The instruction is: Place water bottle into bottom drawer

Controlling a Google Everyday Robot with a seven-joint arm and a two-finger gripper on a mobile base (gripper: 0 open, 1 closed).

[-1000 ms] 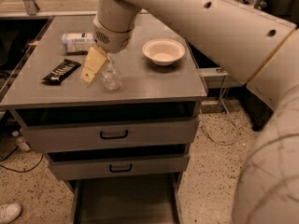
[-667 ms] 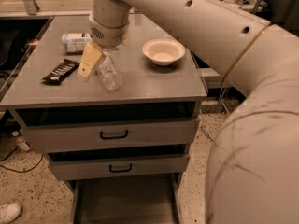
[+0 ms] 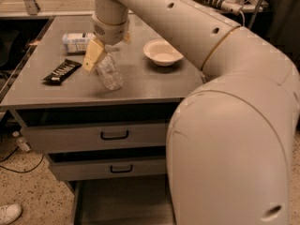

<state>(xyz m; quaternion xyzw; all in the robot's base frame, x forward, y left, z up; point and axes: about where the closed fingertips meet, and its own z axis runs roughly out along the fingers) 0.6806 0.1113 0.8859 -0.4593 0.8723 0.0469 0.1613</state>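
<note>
Camera view: end effector (image 3: 106, 58) round bottle (image 3: 111, 75)

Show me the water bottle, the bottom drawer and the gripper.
water bottle (image 3: 111, 77): camera view, crinkled body
bottom drawer (image 3: 123, 203): camera view, open tray floor
gripper (image 3: 106, 55): camera view, between fingers at bottle's top

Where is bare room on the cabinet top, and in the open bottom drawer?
Bare cabinet top runs along the front edge and between water bottle and bowl. The visible bottom drawer floor shows nothing. Crowded back-left: gripper holding the bottle, labelled bottle, snack bar.
</note>
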